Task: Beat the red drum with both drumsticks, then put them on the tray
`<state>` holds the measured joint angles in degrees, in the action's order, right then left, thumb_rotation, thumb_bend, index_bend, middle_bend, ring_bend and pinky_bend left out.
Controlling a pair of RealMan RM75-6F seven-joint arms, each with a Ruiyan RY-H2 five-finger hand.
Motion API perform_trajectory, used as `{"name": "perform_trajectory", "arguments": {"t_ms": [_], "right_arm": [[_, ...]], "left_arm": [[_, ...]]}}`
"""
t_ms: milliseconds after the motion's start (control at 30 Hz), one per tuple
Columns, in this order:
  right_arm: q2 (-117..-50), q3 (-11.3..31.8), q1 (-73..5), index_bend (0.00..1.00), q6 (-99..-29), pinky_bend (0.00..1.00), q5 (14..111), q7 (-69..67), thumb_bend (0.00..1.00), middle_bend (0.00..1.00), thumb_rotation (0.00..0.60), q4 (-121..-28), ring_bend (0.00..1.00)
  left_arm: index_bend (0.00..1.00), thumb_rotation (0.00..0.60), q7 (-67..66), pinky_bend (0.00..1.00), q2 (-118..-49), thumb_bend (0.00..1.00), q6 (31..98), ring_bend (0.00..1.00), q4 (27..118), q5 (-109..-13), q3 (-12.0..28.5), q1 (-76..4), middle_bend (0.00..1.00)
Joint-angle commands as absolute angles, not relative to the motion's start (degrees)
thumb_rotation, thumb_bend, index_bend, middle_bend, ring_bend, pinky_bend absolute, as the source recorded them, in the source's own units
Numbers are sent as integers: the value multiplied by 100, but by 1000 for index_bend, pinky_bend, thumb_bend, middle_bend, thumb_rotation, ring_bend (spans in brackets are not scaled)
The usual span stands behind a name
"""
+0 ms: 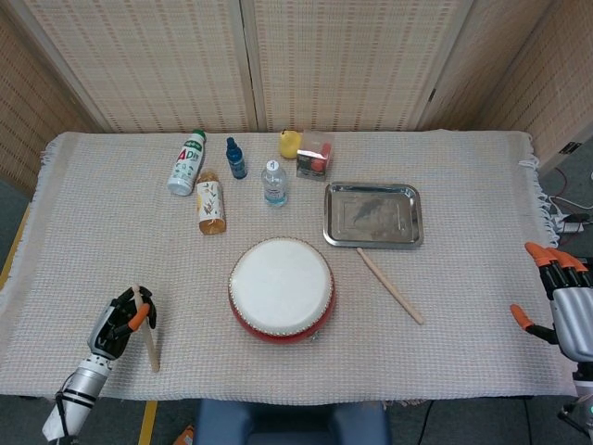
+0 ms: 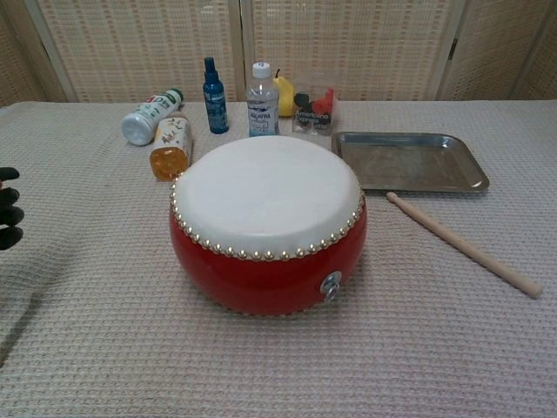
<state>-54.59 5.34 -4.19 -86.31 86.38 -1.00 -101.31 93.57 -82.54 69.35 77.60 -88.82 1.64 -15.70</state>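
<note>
The red drum (image 1: pixel 281 288) (image 2: pixel 268 223) with its white skin stands at the table's front middle. At the front left my left hand (image 1: pixel 120 323) grips one wooden drumstick (image 1: pixel 146 334), well apart from the drum. In the chest view only that hand's dark fingertips (image 2: pixel 9 209) show at the left edge, and its stick is out of frame. The second drumstick (image 1: pixel 390 286) (image 2: pixel 461 244) lies on the cloth to the right of the drum, in front of the steel tray (image 1: pixel 372 237) (image 2: pixel 409 183). Off the table's right edge, my right hand (image 1: pixel 563 301) holds nothing, with its fingers spread.
Behind the drum are a white bottle (image 1: pixel 186 162) and an orange bottle (image 1: pixel 211 202) lying down, a blue bottle (image 1: pixel 236 158), a water bottle (image 1: pixel 272 182), a yellow pear-like object (image 1: pixel 290 143) and a small box (image 1: pixel 315 154). A woven cloth (image 1: pixel 463 306) covers the table.
</note>
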Motion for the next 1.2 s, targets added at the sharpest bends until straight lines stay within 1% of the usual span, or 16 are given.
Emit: {"name": "perform_trajectory", "arguments": {"t_ms": [33, 167, 300, 400, 433, 567, 600, 667, 733, 800, 867, 1033, 1100, 1200], "right_arm": [[-5460, 533, -417, 48, -8646, 150, 8653, -111, 193, 108, 600, -10138, 22], [-5473, 530, -420, 48, -8651, 150, 8668, -108, 193, 108, 600, -10137, 22], [-5482, 526, -434, 48, -8638, 150, 8687, -107, 192, 108, 600, -10145, 22], [-5492, 523, -435, 48, -8645, 150, 8699, -107, 193, 108, 600, -10144, 22], [-5494, 523, -435, 48, -8645, 150, 8699, -107, 192, 108, 600, -10144, 22], [-5497, 522, -436, 48, -8644, 151, 8699, -108, 192, 108, 600, -10146, 22], [-5494, 527, -431, 48, -8663, 150, 8701, -115, 193, 108, 600, -10144, 22], [-5490, 527, -423, 48, -8678, 150, 8703, -123, 193, 108, 600, -10140, 22], [-5487, 533, -419, 48, -8691, 150, 8697, -134, 192, 108, 600, -10138, 22], [-5498, 528, -414, 48, -8687, 150, 8687, -156, 192, 108, 600, -10119, 22], [-5500, 530, -413, 48, -8690, 150, 8683, -171, 193, 108, 600, -10109, 22], [-5496, 538, -423, 48, -8682, 150, 8679, -187, 193, 108, 600, -10098, 22], [-5502, 537, -430, 48, -8668, 150, 8677, -204, 192, 108, 600, -10081, 22], [-5506, 535, -435, 48, -8652, 150, 8668, -222, 193, 108, 600, -10068, 22]], "left_arm": [[513, 600, 9084, 675, -8133, 427, 7060, 578, 7801, -9026, 7, -1522, 647], [547, 600, 8846, 711, -8081, 428, 7190, 592, 7779, -9158, -140, -1474, 667], [574, 600, 8692, 720, -8055, 428, 7297, 610, 7796, -9241, -243, -1446, 692], [661, 600, 8660, 787, -8098, 429, 7326, 685, 7838, -9186, -266, -1423, 780], [703, 600, 8661, 822, -8124, 428, 7338, 723, 7866, -9142, -244, -1416, 827], [773, 600, 8656, 885, -8153, 428, 7348, 797, 7914, -9081, -210, -1411, 913], [800, 600, 8699, 911, -8231, 428, 7431, 827, 8041, -8922, -65, -1387, 947], [849, 600, 8636, 960, -8282, 429, 7461, 886, 8120, -8794, 26, -1370, 993], [885, 600, 8568, 991, -8347, 429, 7504, 930, 8208, -8645, 148, -1352, 1000], [909, 600, 8508, 1000, -8428, 431, 7540, 960, 8307, -8502, 276, -1339, 1000], [919, 600, 8445, 1000, -8482, 432, 7560, 970, 8376, -8428, 367, -1346, 1000], [920, 600, 8263, 1000, -8763, 432, 7790, 970, 8592, -8107, 768, -1309, 1000], [921, 600, 8022, 1000, -8936, 432, 7895, 970, 8527, -8026, 907, -1317, 1000], [920, 600, 7476, 1000, -9209, 433, 8054, 970, 8226, -8041, 1001, -1353, 1000]]}}
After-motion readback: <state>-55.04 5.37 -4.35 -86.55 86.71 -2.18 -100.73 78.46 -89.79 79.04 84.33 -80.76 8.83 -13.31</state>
